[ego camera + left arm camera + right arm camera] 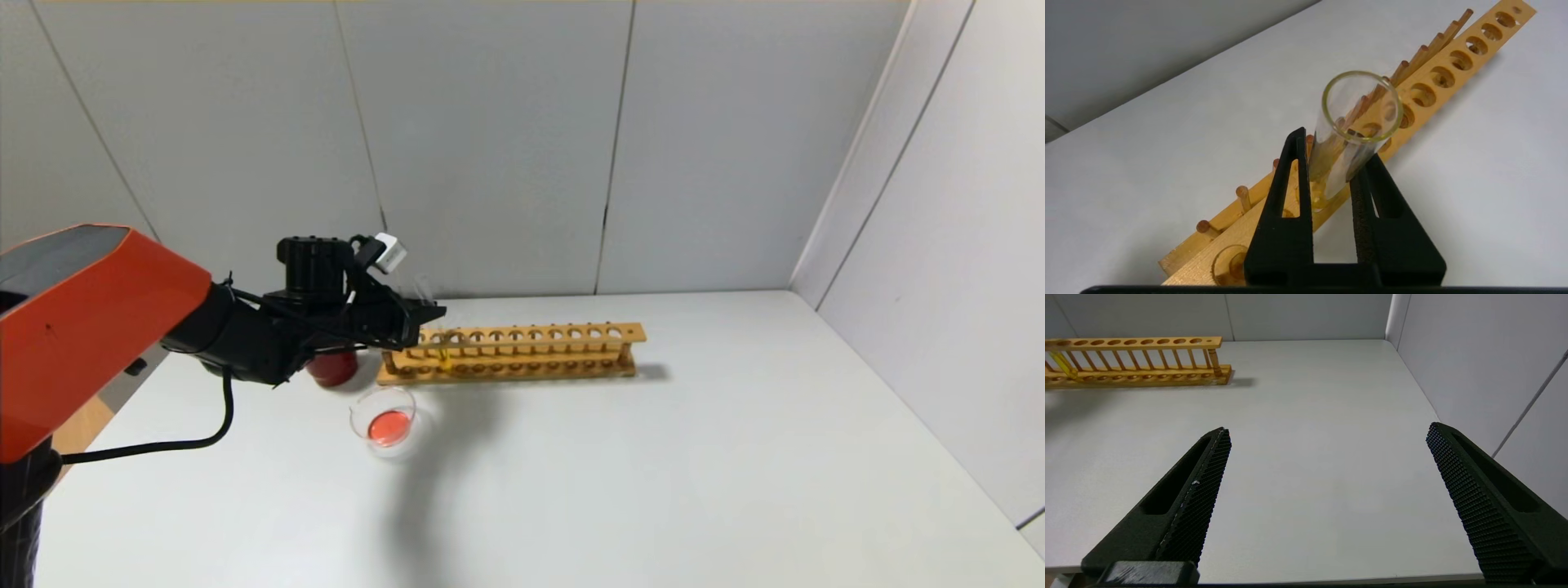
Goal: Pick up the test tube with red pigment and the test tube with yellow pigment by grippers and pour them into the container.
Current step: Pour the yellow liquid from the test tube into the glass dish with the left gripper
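The test tube with yellow pigment (443, 353) stands tilted in a hole near the left end of the wooden rack (531, 353), yellow liquid at its bottom. In the left wrist view its open rim (1361, 106) rises between my fingers. My left gripper (423, 314) (1335, 147) is shut on this tube just above the rack. The container (384, 420), a low clear glass dish, sits in front of the rack's left end with red liquid in it. No tube with red pigment shows. My right gripper (1329, 428) is open and empty over bare table near the front edge.
A dark red cup (331, 367) stands left of the rack, partly behind my left arm. The rack's other holes (1453, 61) look empty. Grey walls close the back and the right side. The rack also shows in the right wrist view (1139, 359).
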